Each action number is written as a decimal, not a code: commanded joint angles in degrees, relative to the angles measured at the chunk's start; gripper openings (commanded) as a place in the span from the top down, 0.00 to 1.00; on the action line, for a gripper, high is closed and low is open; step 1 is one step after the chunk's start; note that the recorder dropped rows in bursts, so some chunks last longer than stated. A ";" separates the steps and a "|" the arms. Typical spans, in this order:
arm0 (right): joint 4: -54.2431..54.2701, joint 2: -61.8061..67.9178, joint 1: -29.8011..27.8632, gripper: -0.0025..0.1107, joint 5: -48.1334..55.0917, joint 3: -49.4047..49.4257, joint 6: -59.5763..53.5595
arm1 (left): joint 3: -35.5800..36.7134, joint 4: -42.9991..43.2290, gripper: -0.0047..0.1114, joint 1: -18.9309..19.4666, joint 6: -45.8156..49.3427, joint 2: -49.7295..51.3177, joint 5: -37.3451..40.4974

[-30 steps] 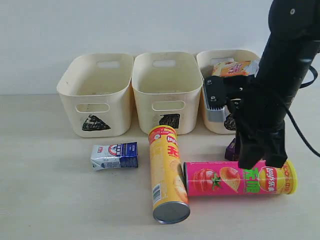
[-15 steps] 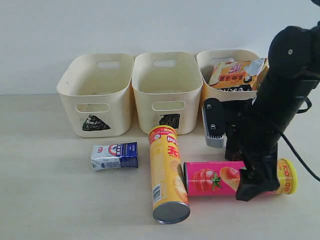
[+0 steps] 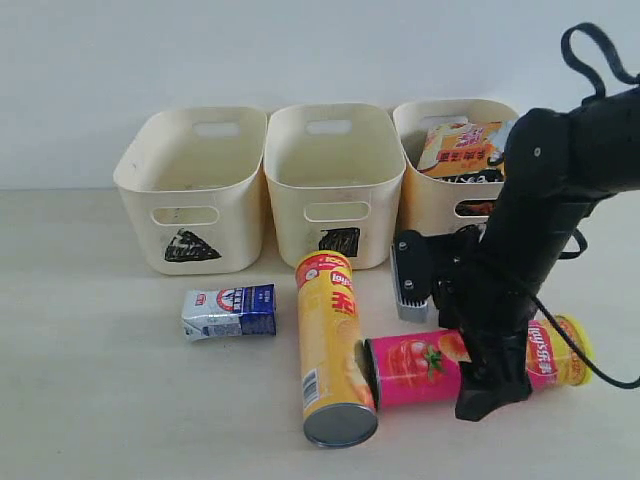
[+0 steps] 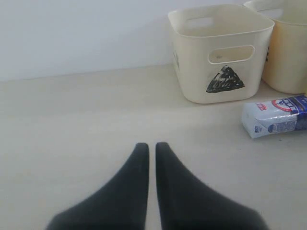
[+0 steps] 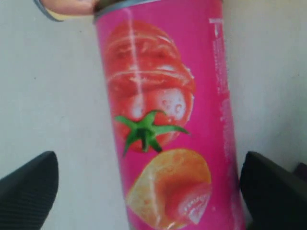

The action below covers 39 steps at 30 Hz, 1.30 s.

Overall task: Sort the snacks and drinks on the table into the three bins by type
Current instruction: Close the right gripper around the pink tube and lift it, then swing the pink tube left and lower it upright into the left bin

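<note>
A: While the right tool (image 5: pixel 149 189) sits low over the surface (image 3: pixel 100 400), how are its jaws?
B: Spread wide, one either side of the pink tube (image 3: pixel 415 368), which lies on its side at near right, its end beside the yellow-orange tube (image 3: pixel 335 350).
A: And the left tool (image 4: pixel 151 149)?
B: Narrow, pinched nearly together, holding nothing.

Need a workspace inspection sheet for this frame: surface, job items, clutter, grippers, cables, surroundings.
Surface: pale table, no spills seen.
Job's things: orange bag in the circle bin; nothing seen in the triangle bin or the square bin; carton, yellow tube and pink tube lie on the table.
Clutter: nothing seen.
Grippers: right gripper open, straddling the pink tube and touching it; left gripper shut, empty.
Cables: black cable loops above the right arm.
Surroundings: plain white wall.
</note>
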 commanded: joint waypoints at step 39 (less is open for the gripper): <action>-10.26 -11.10 0.09 0.98 -0.87 0.13 13.74 | 0.20 0.05 0.92 0.14 -0.44 -0.15 -0.76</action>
